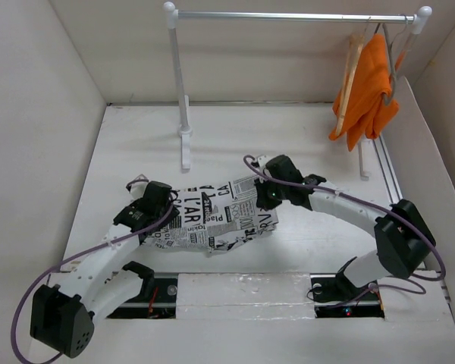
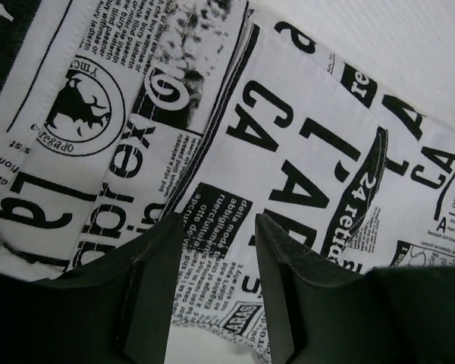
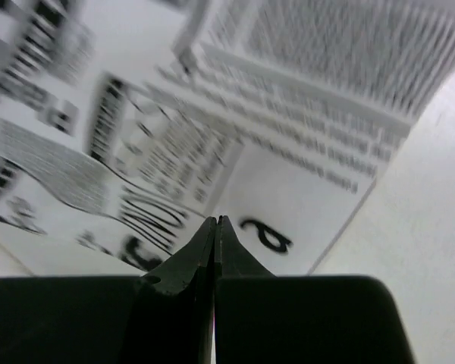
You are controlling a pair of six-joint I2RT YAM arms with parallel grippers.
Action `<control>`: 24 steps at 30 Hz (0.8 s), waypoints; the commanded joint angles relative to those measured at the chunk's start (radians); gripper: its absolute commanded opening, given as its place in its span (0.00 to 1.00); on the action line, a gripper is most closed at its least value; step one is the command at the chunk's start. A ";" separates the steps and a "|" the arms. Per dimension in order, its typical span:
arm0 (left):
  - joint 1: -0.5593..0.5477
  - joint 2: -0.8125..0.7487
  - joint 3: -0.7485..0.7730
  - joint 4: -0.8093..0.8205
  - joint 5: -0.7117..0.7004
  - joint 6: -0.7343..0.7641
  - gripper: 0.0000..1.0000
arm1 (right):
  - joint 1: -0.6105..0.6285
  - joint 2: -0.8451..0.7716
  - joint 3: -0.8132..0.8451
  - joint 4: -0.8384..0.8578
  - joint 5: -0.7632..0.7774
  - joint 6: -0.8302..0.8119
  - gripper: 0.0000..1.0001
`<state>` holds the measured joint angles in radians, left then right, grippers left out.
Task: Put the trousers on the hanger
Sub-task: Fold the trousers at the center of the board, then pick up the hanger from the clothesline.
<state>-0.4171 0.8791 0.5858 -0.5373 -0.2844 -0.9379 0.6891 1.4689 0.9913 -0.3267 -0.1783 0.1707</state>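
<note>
Trousers (image 1: 212,216) lie bunched in a flat heap on the white table (image 1: 136,144), centre of the top view, between the two arms. Left gripper (image 1: 161,201) sits at the heap's left edge and right gripper (image 1: 267,196) at its right edge, both low over the cloth.

In the left wrist view the left gripper (image 2: 216,243) has its fingers (image 2: 155,288) spread apart, with newspaper print of the trousers (image 2: 311,152) filling the gap and everything under them. Contact with the cloth can't be told.

In the right wrist view the right gripper (image 3: 216,221) has its jaws pressed together to a point. The trousers (image 3: 212,152) are blurred just beyond the tips, near a fabric edge. Can't tell whether any cloth is caught.

Hanger (image 1: 351,64), tan wood, hangs on the white rail (image 1: 296,15) at far right, just beside the orange garment (image 1: 368,87) and well apart from the trousers and both grippers.
</note>
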 commanded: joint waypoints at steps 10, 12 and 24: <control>0.259 0.148 -0.109 0.200 0.129 0.027 0.38 | -0.097 -0.139 -0.343 0.063 -0.026 0.020 0.00; 0.306 0.191 -0.087 0.207 0.174 0.050 0.35 | -0.085 -0.188 -0.266 -0.016 -0.056 -0.019 0.08; 0.101 0.151 0.380 0.232 0.169 0.203 0.00 | -0.347 -0.096 0.973 -0.573 0.306 -0.309 0.05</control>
<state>-0.2497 1.0019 0.8761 -0.3397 -0.1234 -0.7979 0.4026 1.2938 1.8130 -0.7189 -0.0151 -0.0322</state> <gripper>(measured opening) 0.003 0.112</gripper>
